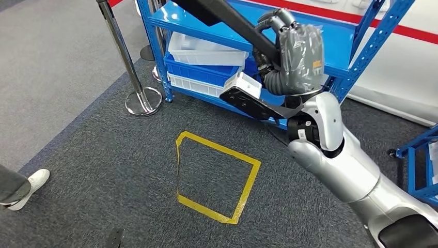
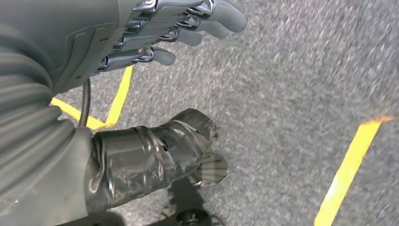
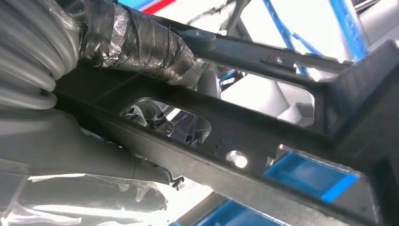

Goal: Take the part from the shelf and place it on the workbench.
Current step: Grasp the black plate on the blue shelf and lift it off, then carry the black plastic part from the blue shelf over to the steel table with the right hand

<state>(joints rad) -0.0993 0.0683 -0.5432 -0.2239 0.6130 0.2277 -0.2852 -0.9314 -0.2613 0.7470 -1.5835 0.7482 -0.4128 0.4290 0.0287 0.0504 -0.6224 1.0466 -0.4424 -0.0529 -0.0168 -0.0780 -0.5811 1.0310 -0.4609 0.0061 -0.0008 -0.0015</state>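
Observation:
The part (image 1: 227, 16) is a long black frame-like piece with cut-out openings. My right hand (image 1: 297, 51) is raised in front of the blue shelf (image 1: 155, 23) and grips the part, which slants up and to the left from it. In the right wrist view the black part (image 3: 263, 136) crosses close to the camera, with the taped thumb (image 3: 136, 42) lying over it. My left hand (image 2: 155, 42) hangs over the grey carpet, its fingers apart from the taped thumb, holding nothing.
White trays (image 1: 201, 51) and a blue bin (image 1: 199, 72) sit on the shelf. A chrome stanchion (image 1: 142, 98) stands left of it. A yellow tape square (image 1: 217, 175) marks the carpet. A person's shoe (image 1: 28, 186) is at far left, and another blue rack (image 1: 421, 155) at right.

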